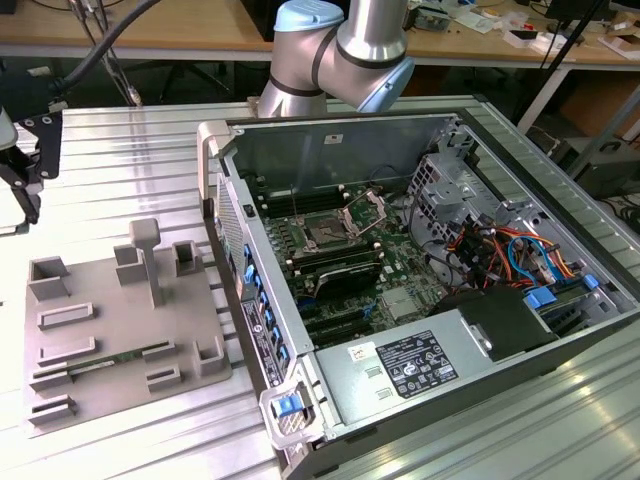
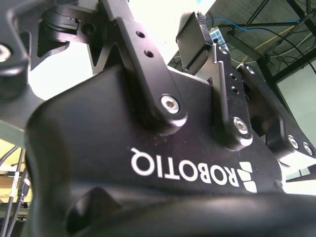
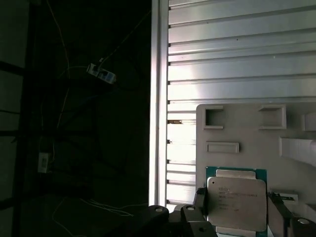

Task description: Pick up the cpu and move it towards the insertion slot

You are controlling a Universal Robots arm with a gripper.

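In the first wrist view the cpu [image 3: 236, 196], a flat square chip with a pale metal top and a green rim, sits between the black fingers [image 3: 199, 198] of my gripper [image 3: 237, 210], which is shut on its two opposite edges. It hangs above the grey fixture plate [image 3: 247, 128]. In the exterior view my gripper [image 1: 22, 185] is at the far left edge, over the table beside the fixture plate [image 1: 100, 350]. The insertion slot [image 1: 326, 233], a dark square socket with its shiny metal frame [image 1: 366, 212] swung up, lies inside the opened computer case, near the exterior view's middle.
The computer case [image 1: 420, 300] lies open on the ribbed aluminium table [image 1: 130, 150], its raised side wall [image 1: 235, 250] standing between the fixture plate and the motherboard. Grey blocks and rails [image 1: 145, 255] stick up from the plate. Cables and a drive cage [image 1: 450, 195] crowd the case's right side.
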